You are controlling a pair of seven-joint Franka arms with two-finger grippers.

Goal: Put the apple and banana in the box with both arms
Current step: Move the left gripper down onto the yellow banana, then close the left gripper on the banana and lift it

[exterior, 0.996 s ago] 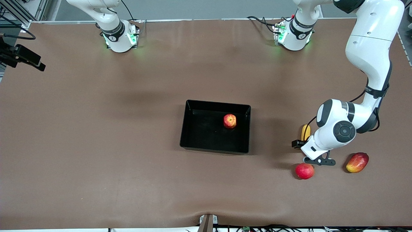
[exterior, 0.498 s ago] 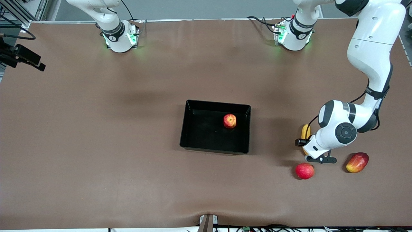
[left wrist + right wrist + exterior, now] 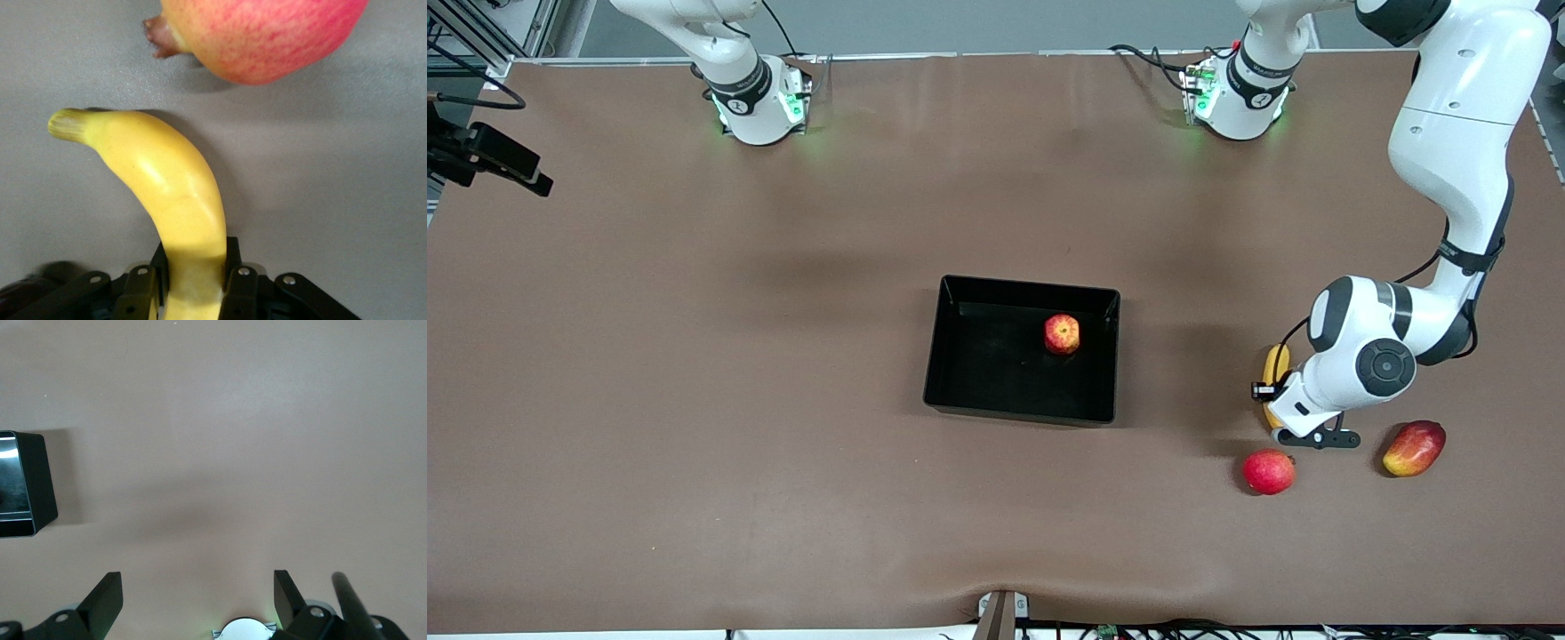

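Observation:
The yellow banana [image 3: 1273, 360] lies on the brown table toward the left arm's end. My left gripper [image 3: 1279, 404] is down on it and shut around its middle. In the left wrist view the banana [image 3: 167, 193] runs out from between the black fingers [image 3: 241, 283] of the left gripper [image 3: 195, 267]. The red, yellow-streaked apple [image 3: 1062, 333] sits inside the black box [image 3: 960, 286] at the table's middle. My right gripper [image 3: 198, 587] hangs open and empty over bare table, with a corner of the box [image 3: 30, 487] in its view. It is at the left edge of the front view.
A pink-red round fruit [image 3: 1268, 471] lies just nearer the front camera than the banana; its round body [image 3: 267, 33] shows close to the banana's tip in the left wrist view. An oval red-and-yellow fruit [image 3: 1414, 448] lies beside it. My black right gripper [image 3: 489, 156] overhangs the right arm's end.
The left gripper's fingers have shut on the banana, and the hand has edged slightly toward the left arm's end. The right arm, apple and box have not moved.

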